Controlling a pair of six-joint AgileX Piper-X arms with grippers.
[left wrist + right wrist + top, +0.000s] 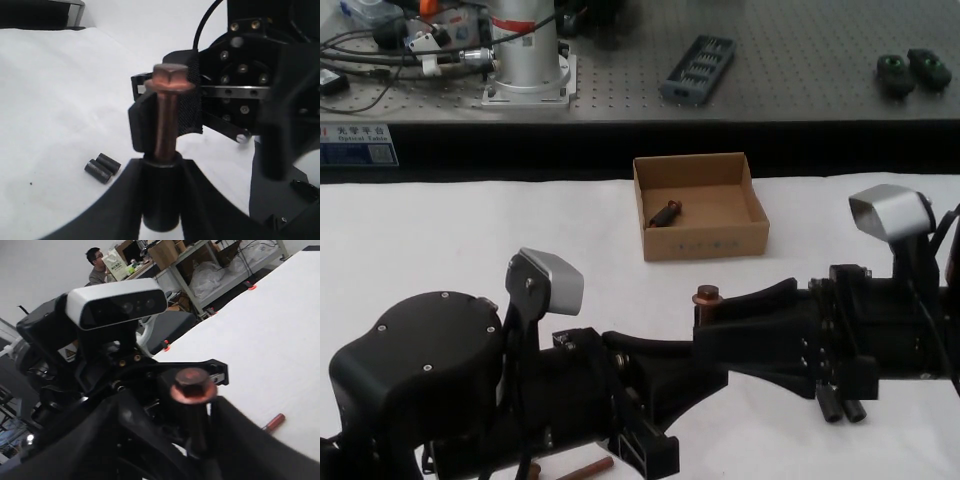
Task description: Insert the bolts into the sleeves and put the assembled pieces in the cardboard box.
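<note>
Copper bolt (167,115) standing upright in a black sleeve (161,200), over the white table (440,240).
Nearest lies a loose bolt (585,468). The left jaws clench the smooth sleeve, the right jaws are open at the bolt's shank, and two spare sleeves (840,405) lie beside them. Beyond, the cardboard box (705,240) holds one dark piece (665,213).

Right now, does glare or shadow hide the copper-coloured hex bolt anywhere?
No. High view: copper-coloured hex bolt evenly lit. Left wrist view: soft sheen along its shank, white bench cover bright behind. Right wrist view: its head catches light.
</note>
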